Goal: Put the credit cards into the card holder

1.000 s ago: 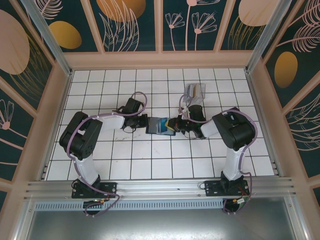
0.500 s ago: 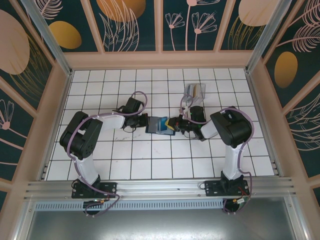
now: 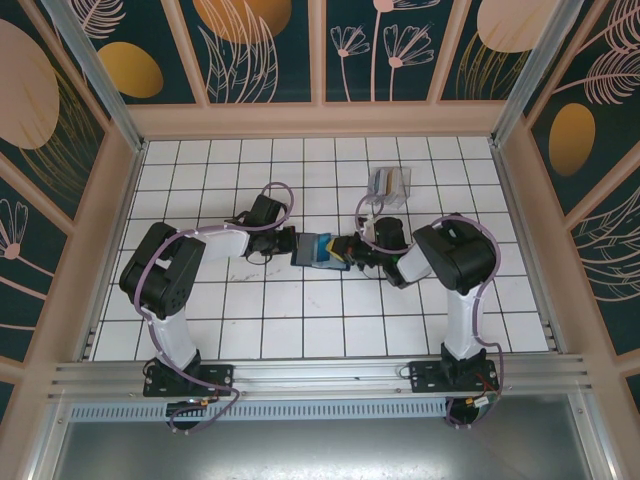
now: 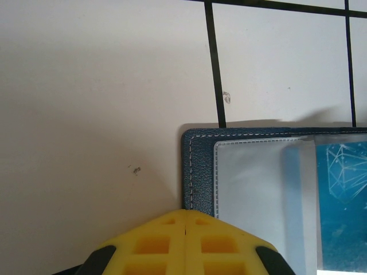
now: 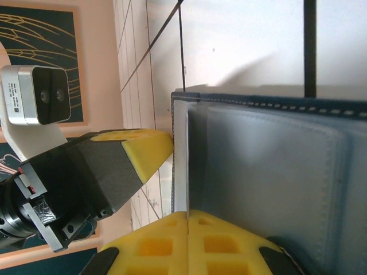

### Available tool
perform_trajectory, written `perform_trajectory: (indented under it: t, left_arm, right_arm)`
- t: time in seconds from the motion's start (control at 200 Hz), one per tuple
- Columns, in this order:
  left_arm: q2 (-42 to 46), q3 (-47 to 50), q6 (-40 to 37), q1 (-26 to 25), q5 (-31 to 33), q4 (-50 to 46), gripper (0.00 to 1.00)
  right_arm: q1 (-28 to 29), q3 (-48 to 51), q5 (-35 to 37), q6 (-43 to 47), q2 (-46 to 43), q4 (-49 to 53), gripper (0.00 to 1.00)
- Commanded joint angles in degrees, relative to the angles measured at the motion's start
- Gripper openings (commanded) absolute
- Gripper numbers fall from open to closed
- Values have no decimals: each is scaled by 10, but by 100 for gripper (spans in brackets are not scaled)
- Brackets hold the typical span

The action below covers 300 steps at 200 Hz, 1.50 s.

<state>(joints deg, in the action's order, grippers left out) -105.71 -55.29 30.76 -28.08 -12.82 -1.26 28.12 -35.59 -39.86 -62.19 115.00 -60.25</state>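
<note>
Resting at the left edge of the small dark navy folding card holder point(image 3: 316, 249), left gripper point(image 4: 184, 226) is sitting with yellow fingers together; whether a flap is being nipped, cannot tell. Holder is lying open on the white tiled table point(image 3: 300, 320), a teal patterned card point(image 4: 347, 189) showing behind its clear sleeve point(image 4: 252, 183). Over the holder's right half, right gripper point(image 5: 188, 226) is reaching likewise closed. Behind it, clear plastic tray point(image 3: 404, 190) is apparently holding remaining credit cards point(image 3: 383, 182); most loading is looking undone.

Card holder point(image 3: 318, 249) lies on table point(image 3: 200, 320). Left gripper point(image 3: 290, 243) at its left edge, right gripper point(image 3: 345, 250) over its right half; tray point(image 3: 388, 184) behind-right, apart.
</note>
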Motion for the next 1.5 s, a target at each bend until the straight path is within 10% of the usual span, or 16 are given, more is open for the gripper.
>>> perform_trajectory:
  t: [0.0,0.335,0.636,1.496]
  left_arm:
    - [-22,23,12,3,12,-28,3]
    - [-17,36,23,3,12,-16,3]
    - [-9,42,23,3,19,-16,3]
    - [-3,61,29,3,12,-3,0]
  right_arm:
    - [15,8,20,-20,20,-38,0]
    - [27,5,33,-16,21,-22,15]
    - [29,-43,97,105,-54,214,36]
    - [98,-184,269,234,-83,547,40]
